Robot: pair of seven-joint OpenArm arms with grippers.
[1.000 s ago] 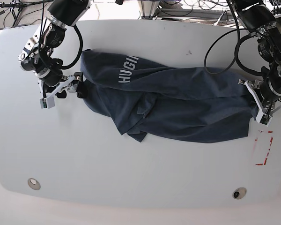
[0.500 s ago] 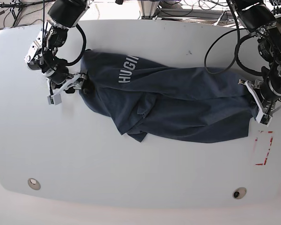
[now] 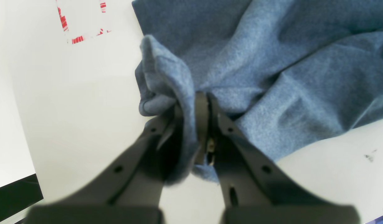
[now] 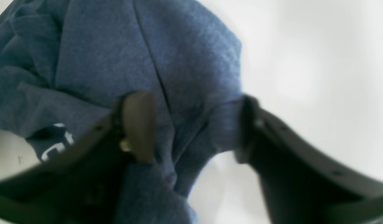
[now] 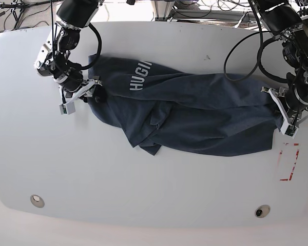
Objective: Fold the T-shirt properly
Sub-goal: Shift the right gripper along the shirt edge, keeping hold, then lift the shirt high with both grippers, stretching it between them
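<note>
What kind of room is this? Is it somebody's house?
Probably not a house; it looks like a robot lab. Two robot arms work over a big white table, folding a T-shirt. Cables and metal stands crowd behind it, and red tape marks sit on the tabletop.

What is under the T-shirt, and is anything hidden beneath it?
Only the white table shows around the T-shirt, which lies crumpled on it. Whatever is beneath the cloth is covered, so I cannot tell. A red-marked square lies beside it, uncovered.

Right gripper (image 5: 84,93) moved from bare table (image 5: 143,205) beside T-shirt (image 5: 195,123) onto its edge; jaws narrowed around cloth fold, not yet shut.
</note>
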